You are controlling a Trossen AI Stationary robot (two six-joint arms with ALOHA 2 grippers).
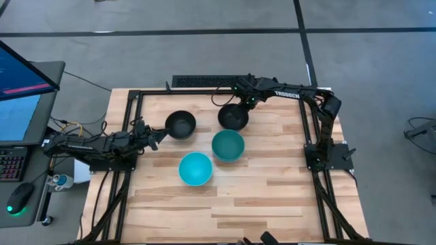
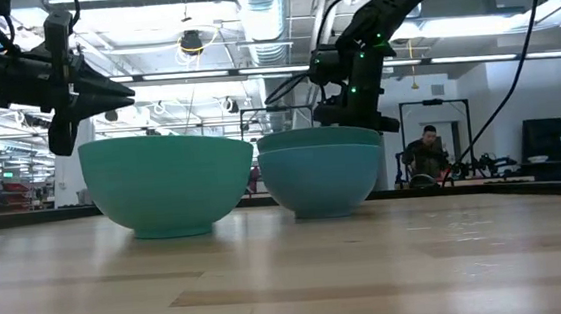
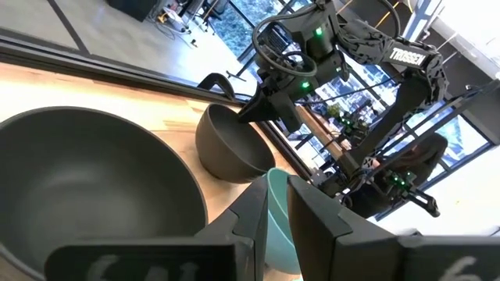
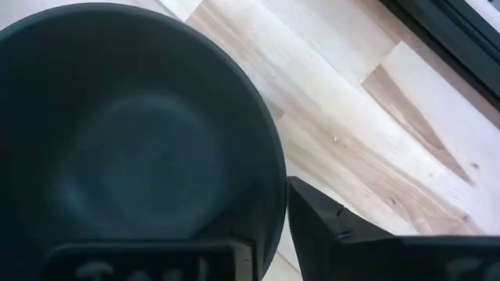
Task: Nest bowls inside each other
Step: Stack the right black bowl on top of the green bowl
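Two black bowls stand toward the table's far side: one [image 1: 180, 124] on the left, the other [image 1: 233, 117] [image 4: 133, 133] to its right. A teal-green bowl [image 1: 227, 145] sits nested in a cyan one [image 2: 323, 189]. A second cyan bowl [image 1: 195, 169] [image 2: 167, 181] rests alone on its base nearer the front. My left gripper [image 1: 159, 136] [image 3: 275, 207] hovers just left of the left black bowl [image 3: 86, 179], its fingers a narrow gap apart and touching nothing. My right gripper [image 1: 243, 102] [image 4: 273, 226] is shut on the right black bowl. My right gripper holds the right black bowl by its rim at the far side [image 4: 269, 203], with one finger inside the bowl and one finger [image 4: 328, 226] outside. The fingers slant down from above and from the far right. Whether the bowl's base is off the table, I cannot tell.
A black frame [image 1: 136, 95] runs along the table's left, far and right edges. A monitor, keyboard and mouse [image 1: 20, 197] sit beyond the left edge. Bare wood [image 1: 259, 204] lies toward the near edge. A person [image 2: 425, 151] sits far back in the room.
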